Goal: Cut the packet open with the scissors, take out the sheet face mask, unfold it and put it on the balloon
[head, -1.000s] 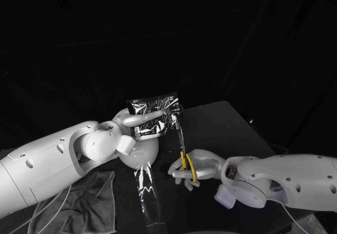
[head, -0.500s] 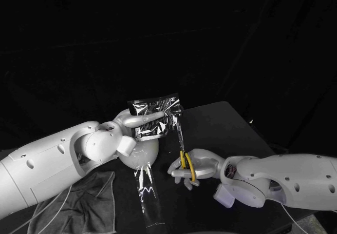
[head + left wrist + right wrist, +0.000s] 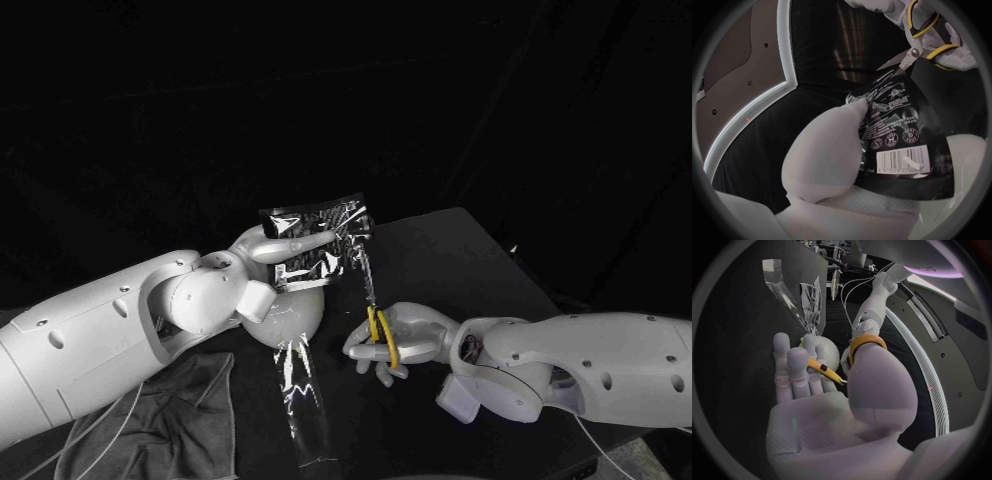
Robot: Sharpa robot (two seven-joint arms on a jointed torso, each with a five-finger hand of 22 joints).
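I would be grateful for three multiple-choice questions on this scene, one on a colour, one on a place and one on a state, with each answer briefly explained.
1. What colour are the handles of the scissors in the right hand?
A. Red
B. Yellow
C. Blue

2. Where is the grey cloth?
A. On the table, at the robot's left
B. Wrapped round the scissors
C. In the right hand

3. How is the packet placed?
A. Lying flat on the table
B. Held upright by the left hand
C. Tucked beneath the cloth

Answers:
1 B: yellow loops show among the right hand's fingers.
2 A: the cloth lies crumpled on the table's near left part.
3 B: the left hand's fingers pinch the packet, which stands above the table.
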